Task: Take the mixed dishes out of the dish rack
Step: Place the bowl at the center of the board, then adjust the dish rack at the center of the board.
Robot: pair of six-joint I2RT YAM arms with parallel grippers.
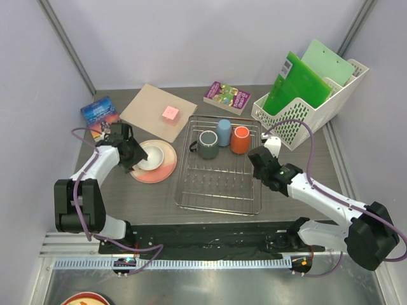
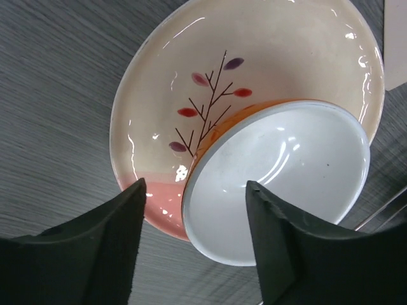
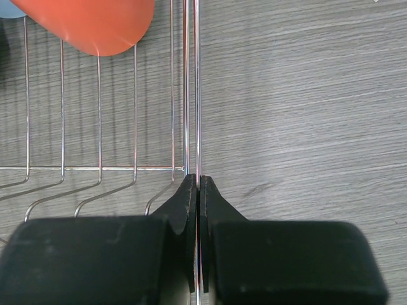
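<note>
Your left claw [image 2: 196, 187] stands open over the small white bowl [image 2: 286, 171], whose rim lies between its fingers, and that bowl sits on the pink plate [image 2: 273, 57] on the desk [image 1: 152, 197] left of the dish rack [image 1: 219, 190]. Your right claw [image 3: 196, 184] is pinched on the rack's right side wire. The dark grey mug [image 1: 207, 144], light blue cup [image 1: 224, 132] and orange mug [image 1: 240, 140] stand along the rack's far end.

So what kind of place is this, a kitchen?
Probably a robot test booth, not a real kitchen. The white left arm and right arm stand at a grey wood-grain table inside plain pale walls, and the silver wire dish rack sits by a purple paperback book and a white perforated plastic file holder.
</note>
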